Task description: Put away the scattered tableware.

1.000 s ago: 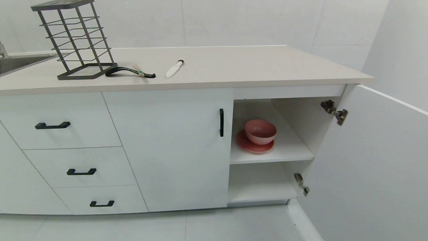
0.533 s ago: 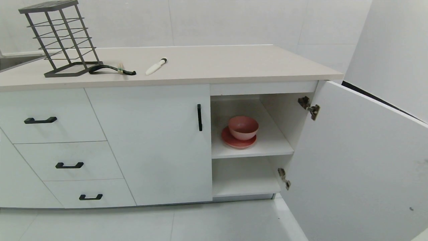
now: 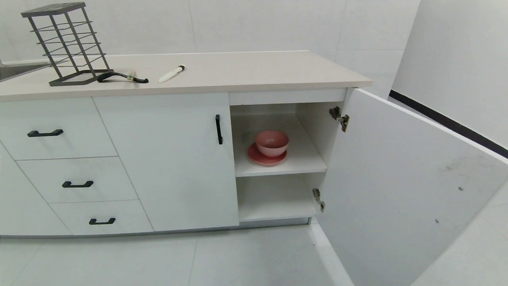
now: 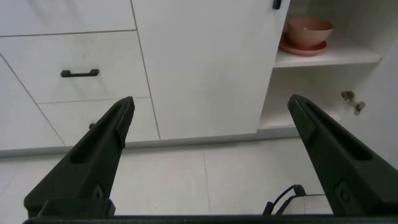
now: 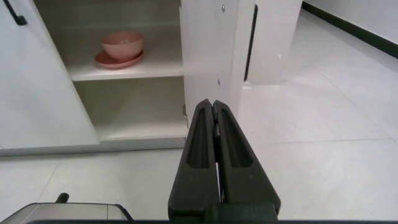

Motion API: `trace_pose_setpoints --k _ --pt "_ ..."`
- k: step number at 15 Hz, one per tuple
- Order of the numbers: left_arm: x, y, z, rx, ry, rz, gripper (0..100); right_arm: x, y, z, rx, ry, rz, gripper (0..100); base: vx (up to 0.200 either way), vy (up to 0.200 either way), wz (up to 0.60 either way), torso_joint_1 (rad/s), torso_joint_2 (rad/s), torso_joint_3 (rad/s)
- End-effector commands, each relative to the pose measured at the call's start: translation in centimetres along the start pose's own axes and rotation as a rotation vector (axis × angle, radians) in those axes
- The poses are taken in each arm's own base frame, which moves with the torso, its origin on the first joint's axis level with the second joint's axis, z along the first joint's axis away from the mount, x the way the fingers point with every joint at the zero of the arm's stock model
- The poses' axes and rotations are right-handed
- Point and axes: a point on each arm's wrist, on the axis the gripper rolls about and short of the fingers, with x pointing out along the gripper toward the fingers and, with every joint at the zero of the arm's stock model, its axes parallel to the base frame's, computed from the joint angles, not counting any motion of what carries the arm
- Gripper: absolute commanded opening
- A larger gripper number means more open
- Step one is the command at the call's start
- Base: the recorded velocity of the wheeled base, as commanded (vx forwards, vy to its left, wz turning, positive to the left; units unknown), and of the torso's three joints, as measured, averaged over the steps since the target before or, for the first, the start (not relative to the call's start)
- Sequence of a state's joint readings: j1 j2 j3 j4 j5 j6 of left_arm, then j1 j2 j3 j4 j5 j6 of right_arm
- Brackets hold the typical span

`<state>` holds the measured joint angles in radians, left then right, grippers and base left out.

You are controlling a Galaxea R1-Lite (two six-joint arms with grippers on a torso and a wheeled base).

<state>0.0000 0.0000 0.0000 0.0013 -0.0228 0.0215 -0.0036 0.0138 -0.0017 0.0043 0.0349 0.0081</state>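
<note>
A pink bowl [image 3: 272, 142] rests on a red plate [image 3: 266, 159] on the upper shelf of the open cupboard [image 3: 278, 169]. On the countertop [image 3: 254, 71] lie a white-handled knife [image 3: 171, 74] and a black-handled utensil [image 3: 123, 77]. My left gripper [image 4: 211, 102] hangs open above the floor, facing the drawers, with the bowl [image 4: 309, 29] and plate [image 4: 303, 48] off to one side. Well above the floor tiles, my right gripper [image 5: 213, 104] is shut on nothing; it points at the edge of the open door [image 5: 214, 43], with the bowl [image 5: 122, 43] beyond.
The cupboard door [image 3: 397, 178] swings far out to the right. A black wire rack [image 3: 65, 43] stands on the counter's left, beside a sink [image 3: 16, 69]. Three drawers [image 3: 75, 167] with black handles sit at left. The lower shelf [image 3: 274, 198] is bare.
The whole head picture has slid left and the cupboard looks smaller, so the camera has moved. The bowl, plate and counter items lie where they were.
</note>
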Motion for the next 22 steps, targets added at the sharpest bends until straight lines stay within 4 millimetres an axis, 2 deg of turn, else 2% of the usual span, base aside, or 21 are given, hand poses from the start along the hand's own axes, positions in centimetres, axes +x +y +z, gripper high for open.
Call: trace_pose_setpoints --k 1,10,13,18,19,20,21,22 --pt "0.0 0.0 0.0 0.000 0.000 0.000 100 0.0 0.0 0.0 -0.002 0.004 0.001 0 -0.200 0.000 0.00 0.002 0.00 0.007" --pt "0.0 0.0 0.0 -0.002 -0.001 0.001 100 0.0 0.0 0.0 0.001 0.002 0.002 0 0.000 -0.200 0.00 0.002 0.00 0.004" --pt "0.0 0.0 0.0 -0.002 -0.001 0.003 100 0.0 0.0 0.0 0.004 0.002 0.002 0 -0.200 0.000 0.00 0.007 0.00 0.001" --pt "0.0 0.0 0.0 -0.002 -0.001 0.001 100 0.0 0.0 0.1 -0.033 -0.003 0.007 0 0.000 0.000 0.00 0.000 0.00 0.000" --pt "0.0 0.0 0.0 -0.002 -0.001 0.001 100 -0.4 0.1 2.1 -0.014 -0.108 0.003 0 0.000 0.000 0.00 0.000 0.00 0.000" --pt "0.0 0.0 0.0 -0.002 0.000 0.001 100 -1.4 0.3 7.3 -0.008 -0.289 -0.004 0 0.000 -0.200 0.00 0.012 0.01 0.002" --pt "0.0 0.0 0.0 -0.002 0.000 0.001 100 -0.8 0.4 9.4 -0.019 -0.280 0.030 0 0.000 -0.200 0.00 -0.007 0.01 0.007" --pt "0.0 0.0 0.0 -0.002 -0.001 0.001 100 0.8 0.6 11.0 -0.054 -0.206 0.123 0 0.000 -0.200 0.00 0.002 0.00 -0.002"
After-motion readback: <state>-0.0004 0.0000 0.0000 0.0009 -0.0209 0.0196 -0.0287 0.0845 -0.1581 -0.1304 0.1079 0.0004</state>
